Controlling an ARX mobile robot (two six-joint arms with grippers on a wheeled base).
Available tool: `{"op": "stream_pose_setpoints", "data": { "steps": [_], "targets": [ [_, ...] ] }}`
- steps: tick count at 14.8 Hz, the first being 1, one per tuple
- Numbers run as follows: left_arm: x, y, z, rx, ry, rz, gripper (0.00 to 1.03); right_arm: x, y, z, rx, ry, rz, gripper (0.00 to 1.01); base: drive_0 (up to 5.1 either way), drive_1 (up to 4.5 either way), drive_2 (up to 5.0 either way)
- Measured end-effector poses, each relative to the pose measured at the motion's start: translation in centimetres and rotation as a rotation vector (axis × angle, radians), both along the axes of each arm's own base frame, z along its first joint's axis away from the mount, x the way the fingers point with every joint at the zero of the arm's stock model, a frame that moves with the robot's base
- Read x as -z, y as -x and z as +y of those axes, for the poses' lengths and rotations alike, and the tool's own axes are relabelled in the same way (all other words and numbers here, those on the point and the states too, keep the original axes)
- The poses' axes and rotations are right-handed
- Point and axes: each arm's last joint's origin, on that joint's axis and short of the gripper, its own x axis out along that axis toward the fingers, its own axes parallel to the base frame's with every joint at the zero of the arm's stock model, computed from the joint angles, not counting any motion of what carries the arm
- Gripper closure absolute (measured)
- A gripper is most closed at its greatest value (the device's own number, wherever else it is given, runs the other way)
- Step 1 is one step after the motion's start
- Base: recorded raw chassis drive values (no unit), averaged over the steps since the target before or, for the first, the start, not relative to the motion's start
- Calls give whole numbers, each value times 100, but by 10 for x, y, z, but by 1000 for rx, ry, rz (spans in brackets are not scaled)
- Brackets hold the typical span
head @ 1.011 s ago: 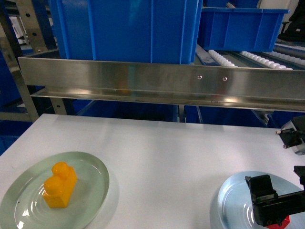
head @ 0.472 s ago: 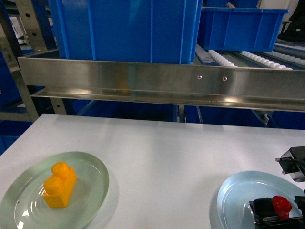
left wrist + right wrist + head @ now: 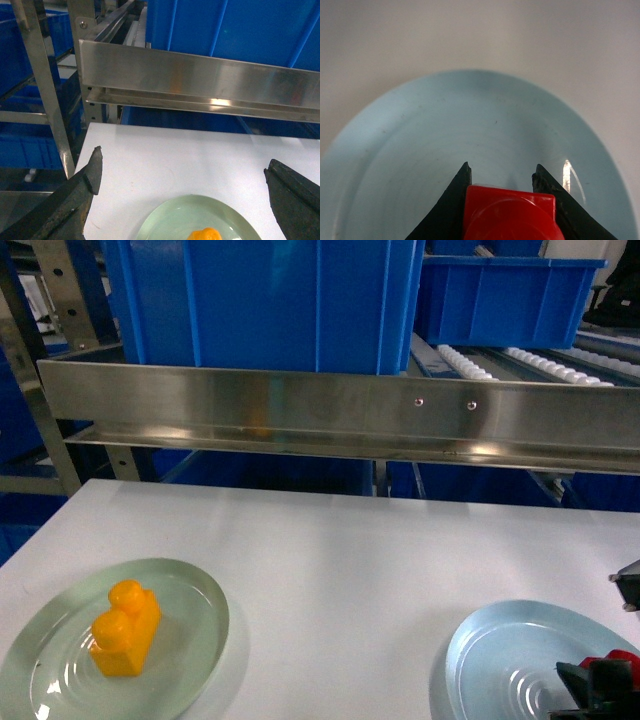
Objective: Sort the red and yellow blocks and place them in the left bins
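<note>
Blue bins fill the upper part of the head view behind a steel rail, above the white surface. At lower left a greenish plate carries the yellow block; the left gripper is out of this view, fingers wide apart. At lower right, over a pale blue plate, the right gripper has its fingers clamped on the red block.

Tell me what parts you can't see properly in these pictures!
- Red block: its lower part is cut off by the right wrist view's bottom edge; in the head view the right gripper hides most of it.
- Yellow block: only its top shows at the left wrist view's bottom edge.
- Blue bins: insides hidden, tops cut off by the head view's upper edge.
- Left gripper: only its spread fingertips show.
</note>
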Motion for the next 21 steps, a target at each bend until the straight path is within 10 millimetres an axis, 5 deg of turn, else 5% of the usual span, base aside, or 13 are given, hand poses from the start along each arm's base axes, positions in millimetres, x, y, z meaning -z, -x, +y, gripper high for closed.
{"op": "stream_pose_setpoints", "data": {
  "steps": [12, 16, 21],
  "targets": [
    [0, 0, 0, 0, 0, 0, 5, -123, 94, -36, 22, 53, -398, 72, 0, 0, 0],
    [2, -2, -3, 7, -16, 6, 5, -130, 106, -34, 20, 69, -444, 72, 0, 0, 0],
    [46, -38, -39, 44, -52, 178, 5, -130, 106, -34, 22, 70, -441, 72, 0, 0, 0]
  ]
}}
